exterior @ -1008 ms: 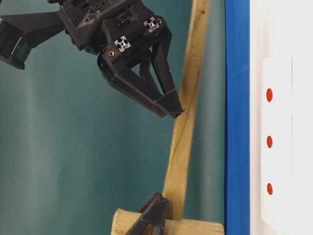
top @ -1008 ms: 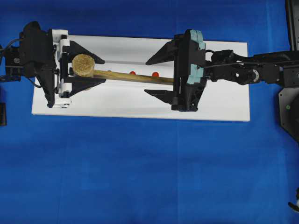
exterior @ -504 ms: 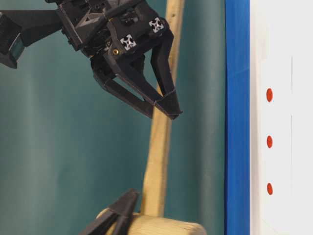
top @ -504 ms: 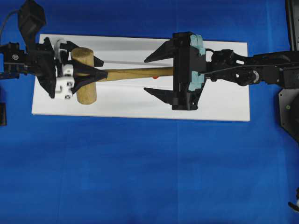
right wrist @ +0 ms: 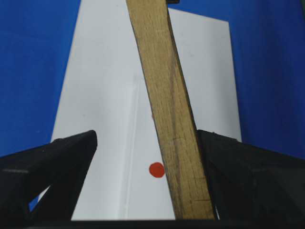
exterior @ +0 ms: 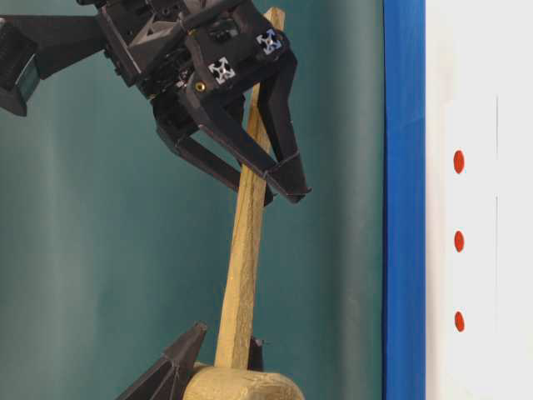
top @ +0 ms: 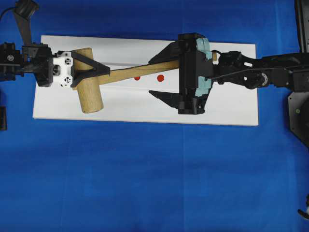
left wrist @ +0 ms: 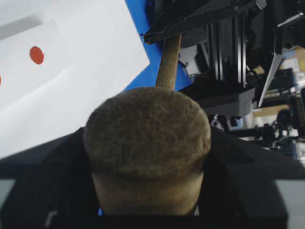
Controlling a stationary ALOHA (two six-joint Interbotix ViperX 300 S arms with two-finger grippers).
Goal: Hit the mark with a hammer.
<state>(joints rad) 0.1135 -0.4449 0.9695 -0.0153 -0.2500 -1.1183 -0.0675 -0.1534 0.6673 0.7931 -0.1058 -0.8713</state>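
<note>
The left claw (top: 89, 72) is closed on the head of the hammer (top: 88, 87), holding it lifted above the left end of the white board (top: 231, 108). The handle runs toward the board's right end, between the wide-open fingers of the right claw (top: 166, 72), which grip nothing. One risk I see: the right fingers shutting off-centre would push the handle sideways and twist the head loose. The red marks (top: 160, 78) lie beneath the handle, unstruck.

The hammer (top: 91, 89) is pale, unvarnished wood with a rough, fibrous end face. The white board (top: 227, 104) looks smooth and matt, the blue cloth (top: 154, 179) soft, the fingers (top: 166, 96) matt black plastic.
</note>
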